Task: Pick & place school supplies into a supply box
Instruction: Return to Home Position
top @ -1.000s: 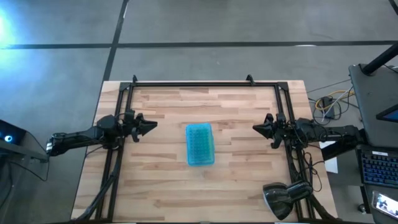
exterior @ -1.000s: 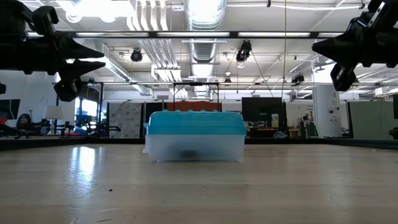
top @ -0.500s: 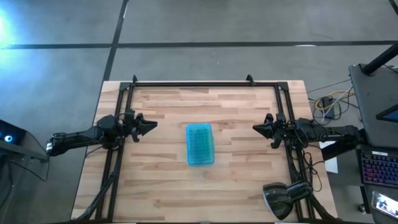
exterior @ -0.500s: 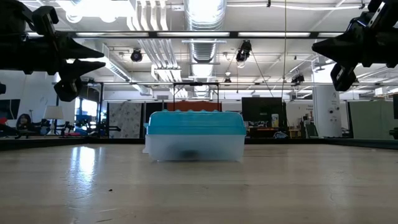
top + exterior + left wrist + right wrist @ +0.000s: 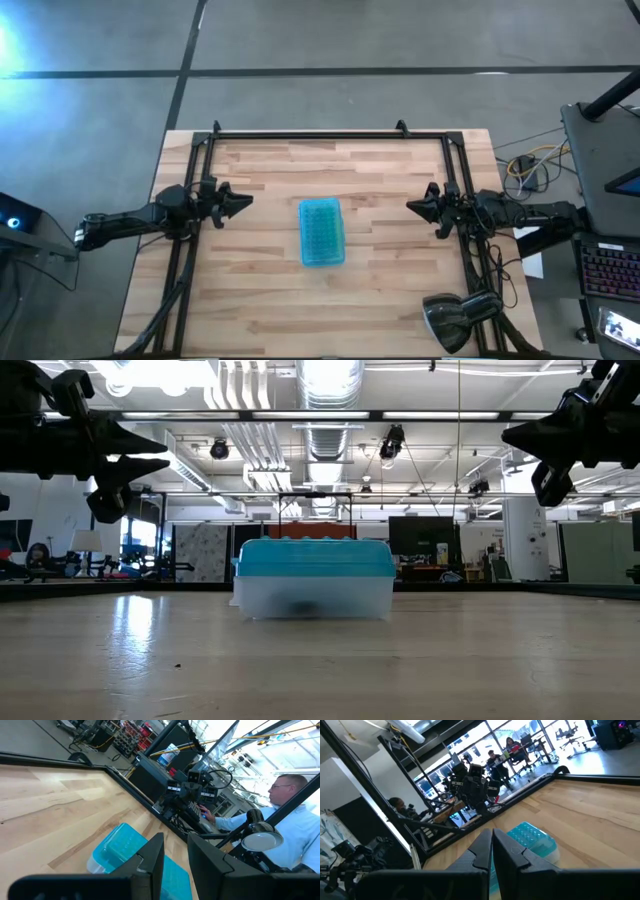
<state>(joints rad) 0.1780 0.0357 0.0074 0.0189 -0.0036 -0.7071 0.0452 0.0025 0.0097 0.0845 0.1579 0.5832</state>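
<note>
We look down on a pale wood-strip desk [image 5: 380, 290] standing on a grey concrete floor [image 5: 350, 40] crossed by dark seams. Past its right edge we see a keyboard [image 5: 608, 270] and loose cables [image 5: 530, 165], with a black lamp [image 5: 455, 318] at the corner. From desk height, we see round ceiling ducts [image 5: 325, 380] and strip lights [image 5: 400, 415]. Tall windows [image 5: 515, 727] brighten seated people [image 5: 512, 744]; a person in a pale shirt [image 5: 295, 832] sits nearby.

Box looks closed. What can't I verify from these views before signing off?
Contents of the supply box: high view, the turquoise lid covers them; low view, only a dark smudge through the tray wall.
Box's near part: wrist views, hidden behind the left gripper and right gripper.
Whether the lid clicked shut: too small everywhere.
</note>
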